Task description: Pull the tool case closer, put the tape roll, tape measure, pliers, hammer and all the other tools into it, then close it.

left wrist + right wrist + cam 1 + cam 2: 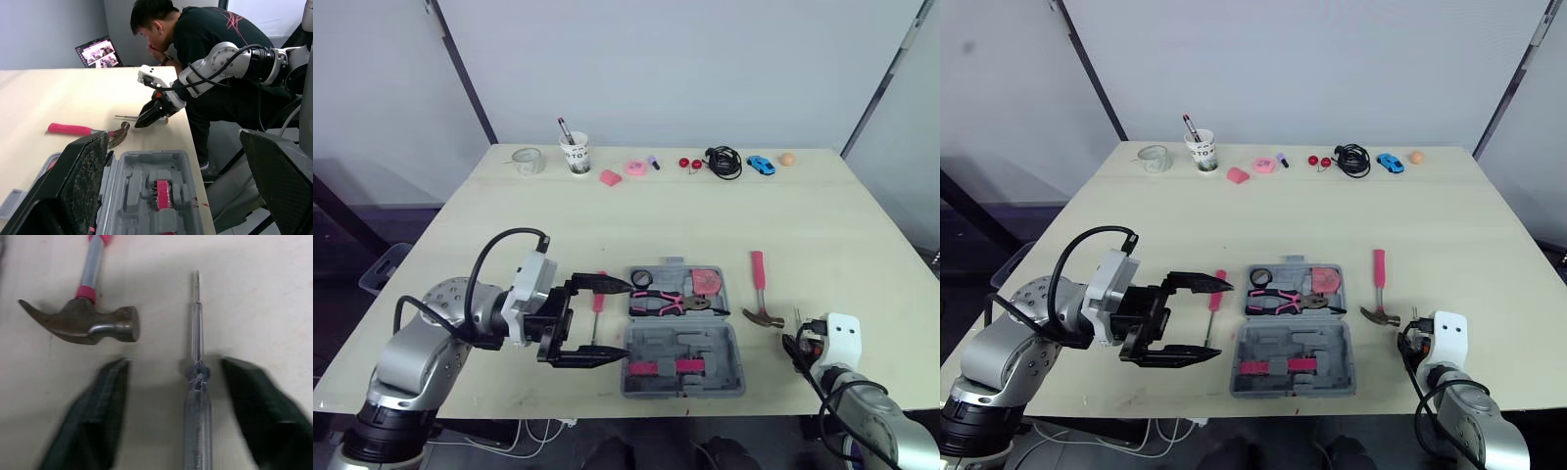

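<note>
- Nearest up, the right hand (173, 364) is hanging open low over the counter (607, 225). Its fingers are spreading either side of a slim screwdriver (195, 323) and gripping nothing.
- Just beside one of those fingers the hammer (85, 323) is lying with its head close in and its pink handle pointing away from the hand.
- Over on the other side, the left hand (627, 320) is sitting wide open and empty too. The pink screwdriver (598, 304) is lying well below it, and the tool case (705, 345) is sitting down beyond its fingertips.
- That case is lying open at the near counter edge, so I'm reading the pull-closer bit as done.
- The pliers (661, 302), a black tape roll (641, 278) and a reddish round thing I'm taking for the tape measure (708, 281) are already sitting in the case.
- I'm guessing what's left is the hammer, both screwdrivers, then shutting the case.
</note>
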You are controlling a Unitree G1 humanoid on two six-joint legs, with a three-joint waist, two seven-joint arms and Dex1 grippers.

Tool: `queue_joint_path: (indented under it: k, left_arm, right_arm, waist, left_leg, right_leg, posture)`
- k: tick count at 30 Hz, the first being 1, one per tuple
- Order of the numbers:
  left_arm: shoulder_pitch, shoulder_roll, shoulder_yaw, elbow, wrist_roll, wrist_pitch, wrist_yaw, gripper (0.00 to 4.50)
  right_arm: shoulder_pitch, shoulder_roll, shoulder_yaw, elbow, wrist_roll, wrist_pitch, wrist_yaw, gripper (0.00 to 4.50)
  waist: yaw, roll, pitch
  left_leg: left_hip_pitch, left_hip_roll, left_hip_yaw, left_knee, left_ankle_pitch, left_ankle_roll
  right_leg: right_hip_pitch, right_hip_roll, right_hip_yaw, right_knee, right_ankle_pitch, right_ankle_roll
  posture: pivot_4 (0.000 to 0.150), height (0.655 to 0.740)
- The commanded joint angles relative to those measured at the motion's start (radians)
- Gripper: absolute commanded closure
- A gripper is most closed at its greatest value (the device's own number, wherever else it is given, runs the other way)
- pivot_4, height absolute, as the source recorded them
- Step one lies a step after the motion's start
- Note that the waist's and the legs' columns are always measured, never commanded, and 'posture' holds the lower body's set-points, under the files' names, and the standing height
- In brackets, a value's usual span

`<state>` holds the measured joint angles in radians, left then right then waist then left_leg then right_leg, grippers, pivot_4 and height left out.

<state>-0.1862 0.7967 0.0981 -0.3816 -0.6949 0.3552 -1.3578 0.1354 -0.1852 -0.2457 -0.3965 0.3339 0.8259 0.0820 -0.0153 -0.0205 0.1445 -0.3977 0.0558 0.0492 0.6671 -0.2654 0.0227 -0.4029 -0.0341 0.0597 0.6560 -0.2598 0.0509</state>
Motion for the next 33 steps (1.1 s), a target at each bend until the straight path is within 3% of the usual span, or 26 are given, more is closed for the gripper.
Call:
queue_joint_path:
  k: [1,8,16,20,26,33]
  left_arm:
    - [0.020,0.003,0.018,-0.005,0.000,-0.032,-0.009,0.00]
    - [0.047,0.016,0.037,0.030,0.016,-0.077,-0.037,0.00]
    - [0.059,0.025,0.046,0.075,0.016,-0.091,-0.042,0.00]
    - [0.050,0.027,0.038,0.089,0.020,-0.096,-0.047,0.00]
    - [0.043,0.014,0.032,0.099,0.030,-0.126,-0.057,0.00]
    - [0.061,0.030,0.037,0.081,0.024,-0.121,-0.058,0.00]
  right_arm:
    - [0.025,-0.039,-0.040,-0.056,-0.001,-0.013,0.014,0.08]
    - [0.065,-0.173,-0.108,-0.123,0.023,0.004,0.099,0.08]
    - [0.013,-0.480,-0.126,0.001,0.126,-0.023,0.462,0.08]
    - [-0.038,-0.567,-0.093,0.082,0.135,-0.089,0.603,0.08]
    - [-0.136,-0.782,0.129,0.252,-0.012,-0.402,0.950,0.08]
    - [-0.350,-0.839,0.343,0.548,-0.210,-0.867,1.202,0.08]
  waist:
    - [0.000,0.000,0.000]
    - [-0.001,0.000,0.000]
    - [-0.002,-0.001,0.001]
    - [0.000,-0.002,0.002]
    - [0.001,-0.001,0.003]
    - [0.000,-0.001,0.005]
  left_leg:
    - [0.000,0.000,0.000,0.000,0.000,0.000]
    - [0.000,0.000,0.000,0.000,0.000,0.000]
    - [0.000,0.000,0.001,0.000,0.000,0.000]
    - [0.000,0.000,0.001,0.000,0.000,0.000]
    - [0.000,0.000,0.002,0.000,0.000,0.000]
    - [0.000,0.000,0.004,0.001,0.000,0.000]
  right_leg:
    - [0.000,0.000,0.000,0.000,0.000,0.000]
    - [0.000,0.000,0.000,0.000,0.000,0.000]
    - [0.000,0.000,0.000,-0.001,0.000,0.000]
    - [0.000,0.000,0.000,-0.001,0.000,0.000]
    - [0.000,0.000,0.000,-0.002,0.000,0.000]
    - [0.000,0.000,-0.001,-0.001,0.000,0.000]
  posture:
    - [0.150,0.7400]
    - [0.150,0.7400]
    - [0.150,0.7400]
    - [0.150,0.7400]
    - [0.150,0.7400]
    - [0.150,0.7400]
